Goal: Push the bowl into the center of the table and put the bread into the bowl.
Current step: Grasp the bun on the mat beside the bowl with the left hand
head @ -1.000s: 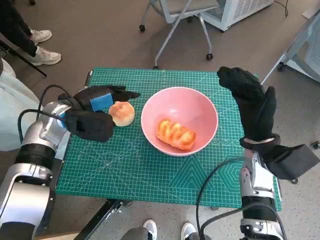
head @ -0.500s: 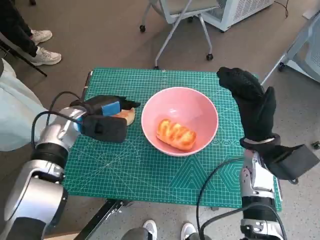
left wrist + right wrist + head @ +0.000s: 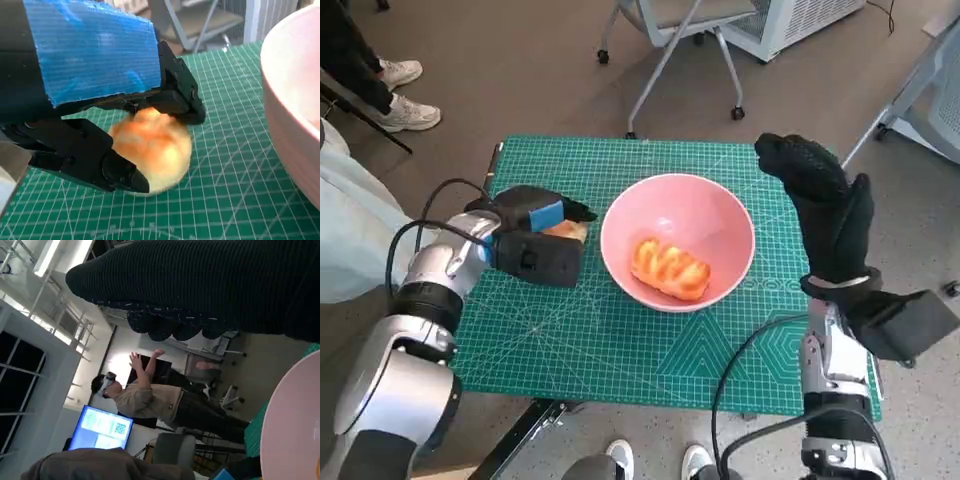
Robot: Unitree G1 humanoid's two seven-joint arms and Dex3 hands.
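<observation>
A pink bowl (image 3: pixel 620 215) stands mid-table on the green cutting mat (image 3: pixel 620 350), and a glazed twisted bread (image 3: pixel 670 268) lies inside it. Left of the bowl a round bread roll (image 3: pixel 570 231) sits on the mat, mostly covered by my left hand (image 3: pixel 532 240). In the left wrist view the left hand (image 3: pixel 90 65) grips the roll (image 3: pixel 155 145) with its fingers (image 3: pixel 180 100) over the top and side, while the bowl (image 3: pixel 295 100) shows close beside it. My right hand (image 3: pixel 820 200) is raised beside the bowl's right side, fingers together and holding nothing.
A wheeled chair base (image 3: pixel 670 60) stands beyond the table's far edge. A person's shoes (image 3: pixel 405 95) are at the far left. In the right wrist view a person (image 3: pixel 150 400) stands with arms raised near a lit screen (image 3: pixel 102 427).
My left hand has slid right over the round roll and closed on it, so most of the roll is now hidden. The bowl, the twisted bread and my right hand have not moved.
</observation>
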